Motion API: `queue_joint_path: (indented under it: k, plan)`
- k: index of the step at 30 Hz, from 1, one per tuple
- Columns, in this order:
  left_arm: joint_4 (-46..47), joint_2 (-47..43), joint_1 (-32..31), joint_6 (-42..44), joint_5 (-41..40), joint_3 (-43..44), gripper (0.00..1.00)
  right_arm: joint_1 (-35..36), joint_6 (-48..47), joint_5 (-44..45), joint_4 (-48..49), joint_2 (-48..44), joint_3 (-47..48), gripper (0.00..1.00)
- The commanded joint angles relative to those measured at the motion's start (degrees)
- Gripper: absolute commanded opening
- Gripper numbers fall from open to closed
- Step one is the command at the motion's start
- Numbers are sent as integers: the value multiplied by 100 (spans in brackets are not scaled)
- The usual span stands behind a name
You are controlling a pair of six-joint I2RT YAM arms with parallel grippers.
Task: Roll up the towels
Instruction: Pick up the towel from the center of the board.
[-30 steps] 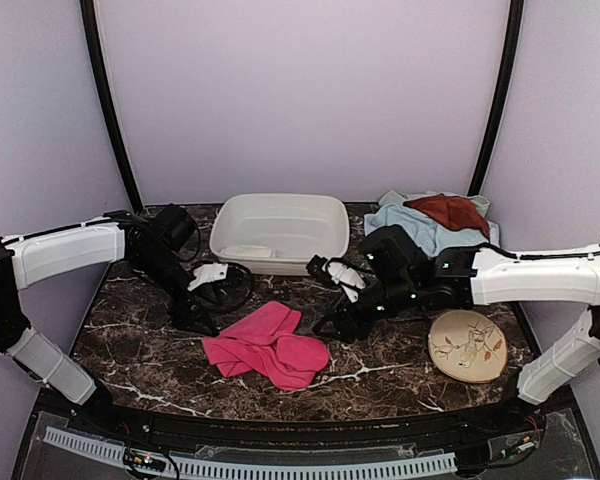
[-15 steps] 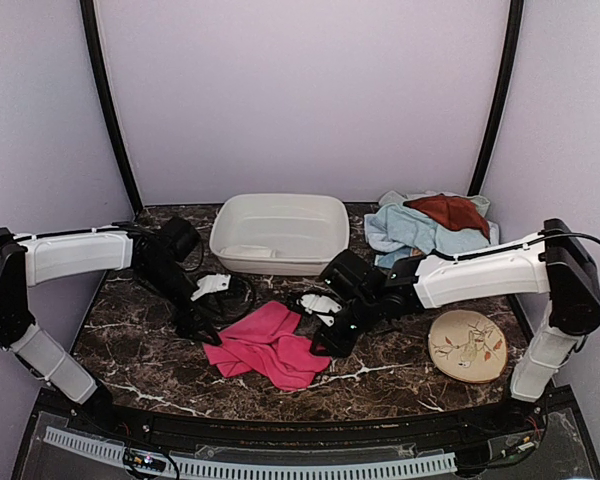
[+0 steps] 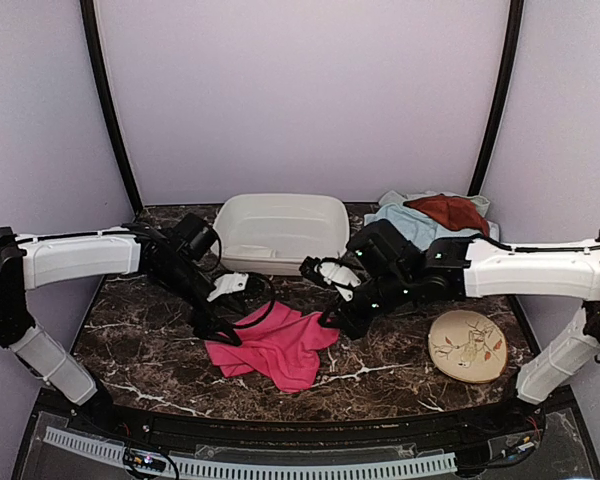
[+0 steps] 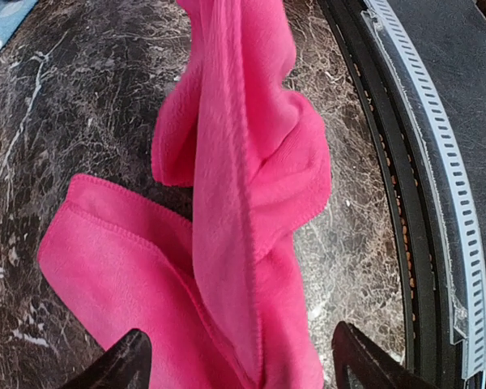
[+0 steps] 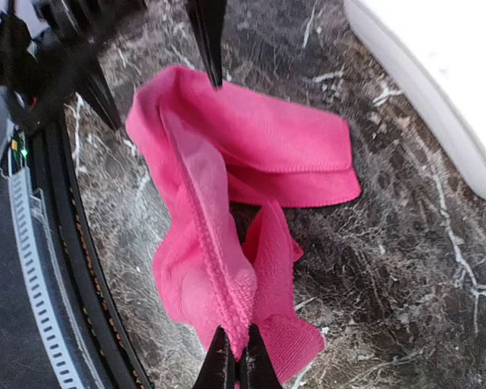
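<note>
Jaws of the right gripper pinch shut on a fold of the long bright pink cloth towel at its two o'clock corner. The left gripper gapes wide, gripping nothing, astride the towel's nine o'clock edge at the middle of the dark marble table.

the dark marble table carried everything. the pink towel lay crumpled on it between the two arms' fingers. one raised fold was pinched in the closed fingertips of the right gripper, and its other end ran between the spread fingers of the left gripper. beyond both pairs of fingers stood the white basin. farther out behind the right fingers, a heap of cloth rested on the marble, the rust-brown towel on top of the light blue towel. the round beige disc lay flat, well apart from the right fingers on their outer side.
</note>
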Motion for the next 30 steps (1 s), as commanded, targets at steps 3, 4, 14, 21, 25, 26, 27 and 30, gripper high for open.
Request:
queue_joint_path:
  k: [3,4,14,21,25,26,27,30]
  plan:
    - [837,288,-167,-385,-458,135,76,-15,408,186,-75,-807,-321,0]
    - [857,322,-167,-394,-398,165,76,-15,453,168,-118,-861,-362,0]
    - [427,561,-313,-583,1149,340,78,-30,702,558,-260,-1303,-515,0]
    - [832,735,-635,-1003,973,275,77,-161,770,622,-262,-1379,-472,0]
    - [931,869,-717,-1068,923,308,75,-199,811,610,-303,-1391,-420,0]
    - [973,877,-772,-1086,861,275,74,-207,815,607,-320,-1400,-408,0]
    - [999,896,-805,-1082,834,234,74,-220,818,617,-328,-1411,-409,0]
    - [1180,992,-837,-1217,665,161,63,-264,829,648,-357,-1467,-390,0]
